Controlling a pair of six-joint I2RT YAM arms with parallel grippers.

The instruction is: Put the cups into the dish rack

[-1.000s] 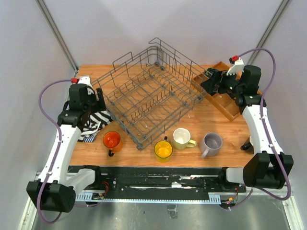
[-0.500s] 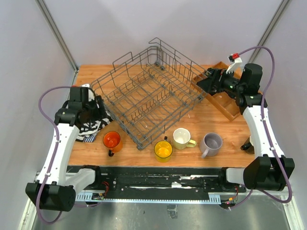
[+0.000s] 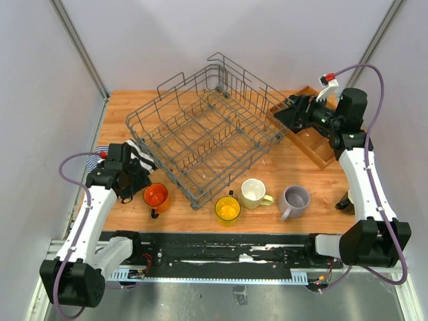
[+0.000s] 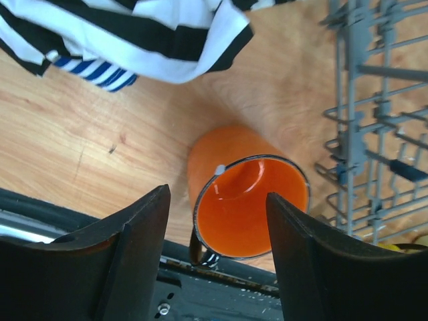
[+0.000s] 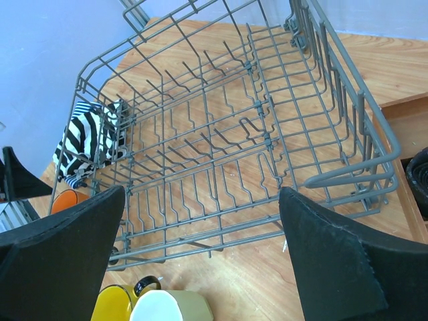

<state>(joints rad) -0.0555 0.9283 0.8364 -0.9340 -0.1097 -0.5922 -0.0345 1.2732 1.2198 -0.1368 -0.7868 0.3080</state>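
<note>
The grey wire dish rack [image 3: 207, 130] stands at the table's middle with no mugs in it. Along the front stand the orange mug [image 3: 156, 196], yellow mug [image 3: 227, 209], cream mug [image 3: 254, 192] and lavender mug [image 3: 294, 198]. The black mug is not clearly in view. My left gripper [image 3: 138, 182] is open, just left of and above the orange mug [image 4: 247, 200]; its fingers [image 4: 144, 227] flank the rim without touching. My right gripper [image 3: 284, 115] is open and empty, held over the rack's right corner [image 5: 234, 134].
A striped cloth [image 3: 134, 155] lies left of the rack, behind the orange mug. A brown wooden tray [image 3: 314, 137] sits at the back right under my right arm. A small dark thing [image 3: 343, 202] shows beside the right arm at the table's right edge.
My left arm has swung from the cloth at the back left toward the front and come down beside the orange mug. The right arm has hardly moved.
</note>
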